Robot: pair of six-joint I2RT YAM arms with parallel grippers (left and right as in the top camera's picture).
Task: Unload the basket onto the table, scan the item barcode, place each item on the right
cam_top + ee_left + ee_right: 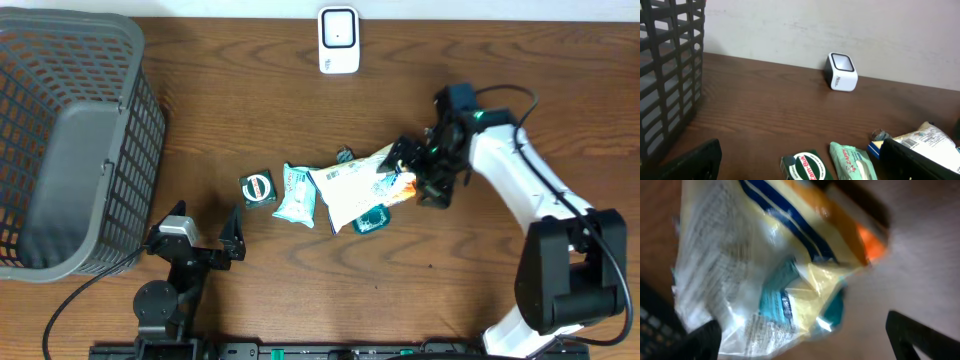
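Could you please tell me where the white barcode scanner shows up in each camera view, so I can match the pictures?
Overhead: the scanner stands at the top edge, just right of centre.
Left wrist: the scanner is right of centre in the upper half, by the wall.
Right wrist: not in it.
Shared landmark: the white snack bag shows in all three views.

This looks like a robotics lab bench dressed as a shop checkout. A bare brown wood-grain table (250,90) stands against a plain off-white wall (790,25). A grey plastic lattice shopping basket (60,150) fills the far-left corner. A small white box-shaped barcode scanner (339,40) sits at the far edge. Crinkled snack packets (345,190) lie mid-table, and a black robot arm (165,290) and a white-and-black robot arm (520,180) rise from the near edge.
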